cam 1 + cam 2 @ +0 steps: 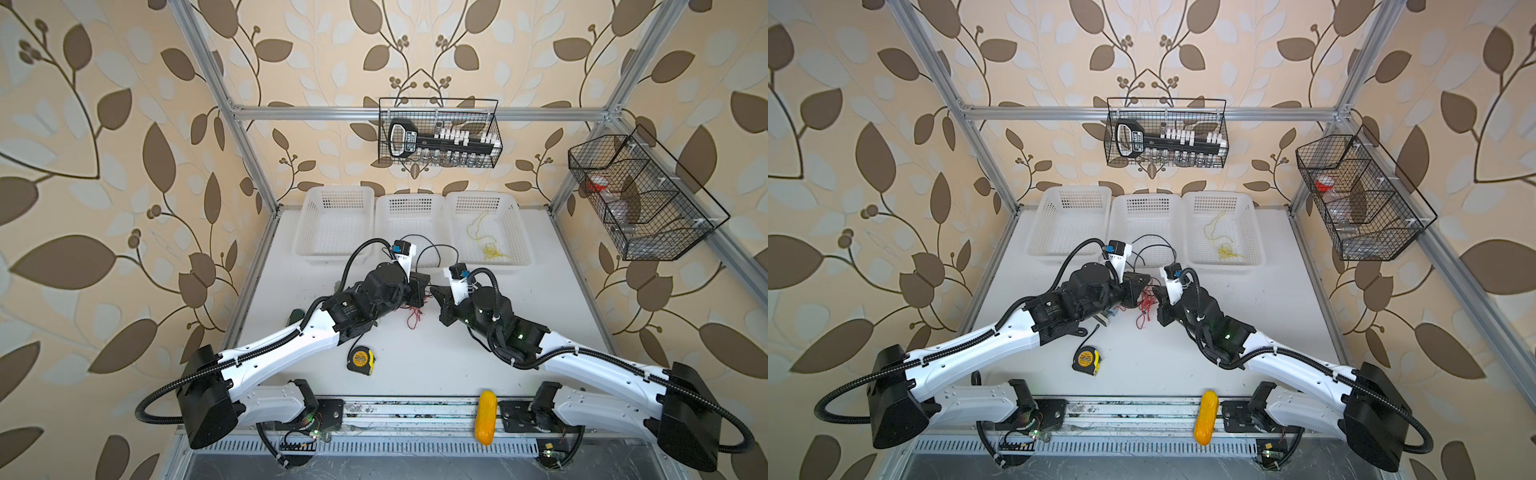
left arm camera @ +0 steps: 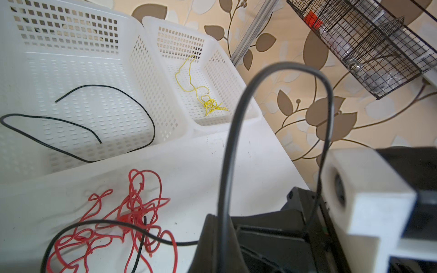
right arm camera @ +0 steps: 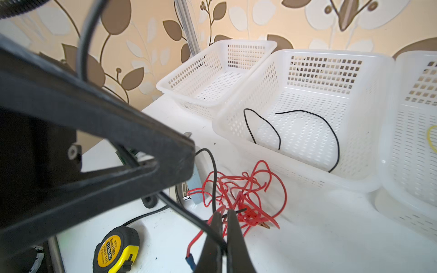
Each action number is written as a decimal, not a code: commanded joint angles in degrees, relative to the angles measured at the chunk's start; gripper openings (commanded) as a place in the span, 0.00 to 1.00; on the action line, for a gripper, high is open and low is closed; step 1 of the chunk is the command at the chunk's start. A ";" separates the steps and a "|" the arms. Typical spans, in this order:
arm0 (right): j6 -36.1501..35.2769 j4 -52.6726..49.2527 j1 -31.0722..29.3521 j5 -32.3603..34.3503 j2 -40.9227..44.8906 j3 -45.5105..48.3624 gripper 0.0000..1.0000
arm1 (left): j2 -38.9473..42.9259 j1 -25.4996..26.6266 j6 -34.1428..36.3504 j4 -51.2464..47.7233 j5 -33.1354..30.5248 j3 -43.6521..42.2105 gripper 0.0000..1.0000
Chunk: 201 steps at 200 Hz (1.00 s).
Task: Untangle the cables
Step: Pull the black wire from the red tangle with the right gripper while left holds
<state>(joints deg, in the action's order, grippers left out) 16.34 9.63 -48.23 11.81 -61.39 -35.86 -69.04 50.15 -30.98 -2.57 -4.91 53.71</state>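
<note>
White tabletop inside an aluminium frame, beige leaf-print wallpaper all around. At 1 o'clock, yellow cable heaped in the rightmost white basket; at 12, black cable looping over the middle basket. Dead centre, red cable tangle, flanked at 9 o'clock by left gripper, jaws impossible to judge, and at 3 o'clock by right gripper, pinched together on the black cable. Tape measure at 7 o'clock.

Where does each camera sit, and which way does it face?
Top views: above the front edge, looking down on the table; left arm and right arm show.
Left wrist: low, facing the white baskets across the red cables; right arm's white camera mount shows.
Right wrist: low, facing those baskets; its tool shows.
Shared: both wrist views catch the red cables.
</note>
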 commanded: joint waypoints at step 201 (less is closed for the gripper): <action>3.35 -13.51 -0.11 6.82 -1.96 -10.95 0.00 | -7.52 -0.84 -4.46 9.61 11.10 -4.48 0.38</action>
<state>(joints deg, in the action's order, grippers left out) 19.25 -4.58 -47.79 17.52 -63.07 -45.10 -74.87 49.43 -33.36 3.77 3.92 46.83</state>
